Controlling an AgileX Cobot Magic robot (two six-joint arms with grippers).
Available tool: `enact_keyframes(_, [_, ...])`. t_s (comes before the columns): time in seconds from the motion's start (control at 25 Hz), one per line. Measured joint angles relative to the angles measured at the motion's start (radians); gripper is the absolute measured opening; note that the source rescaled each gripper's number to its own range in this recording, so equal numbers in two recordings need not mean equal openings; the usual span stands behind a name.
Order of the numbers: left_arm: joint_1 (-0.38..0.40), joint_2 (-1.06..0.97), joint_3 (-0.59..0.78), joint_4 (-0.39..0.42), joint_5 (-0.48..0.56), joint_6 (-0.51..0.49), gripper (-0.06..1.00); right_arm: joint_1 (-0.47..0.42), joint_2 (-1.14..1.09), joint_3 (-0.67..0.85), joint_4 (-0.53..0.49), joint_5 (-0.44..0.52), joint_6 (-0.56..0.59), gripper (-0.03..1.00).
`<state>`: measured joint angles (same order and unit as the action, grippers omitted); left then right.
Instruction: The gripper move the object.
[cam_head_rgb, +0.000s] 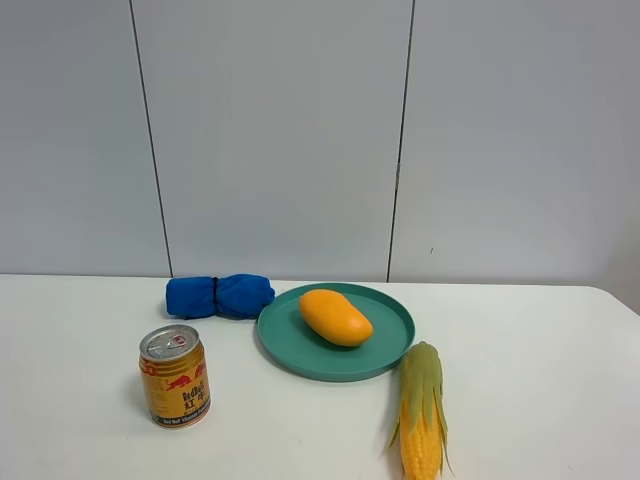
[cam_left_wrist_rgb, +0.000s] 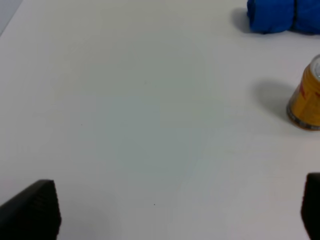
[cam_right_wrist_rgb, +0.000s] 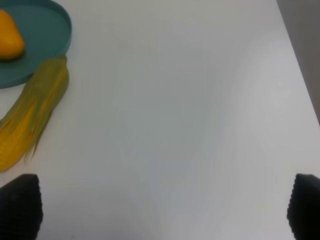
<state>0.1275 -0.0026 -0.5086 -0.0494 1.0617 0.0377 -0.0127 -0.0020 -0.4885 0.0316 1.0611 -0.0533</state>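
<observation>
The mango (cam_head_rgb: 335, 316) is cradled mid-counter on the teal plate (cam_head_rgb: 290, 345), so no rolling is risked, while both end effectors, left (cam_left_wrist_rgb: 170, 210) and right (cam_right_wrist_rgb: 165, 207), are held wide open and empty nearby.

Mango (cam_head_rgb: 336, 316) lies on the plate (cam_head_rgb: 290, 345) at centre of the surface (cam_head_rgb: 540, 380). Rolled cloth (cam_head_rgb: 220, 296) just left of the plate; can (cam_head_rgb: 174, 376) in front of the cloth; corn cob (cam_head_rgb: 421, 410) before the plate's right edge.
</observation>
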Motion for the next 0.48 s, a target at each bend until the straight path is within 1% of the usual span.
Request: enact_keyframes(0.48, [0.000,0.000,0.000,0.000,0.000,0.000,1.00,0.001,0.000,0.000,-0.001,0.000,0.009,0.99])
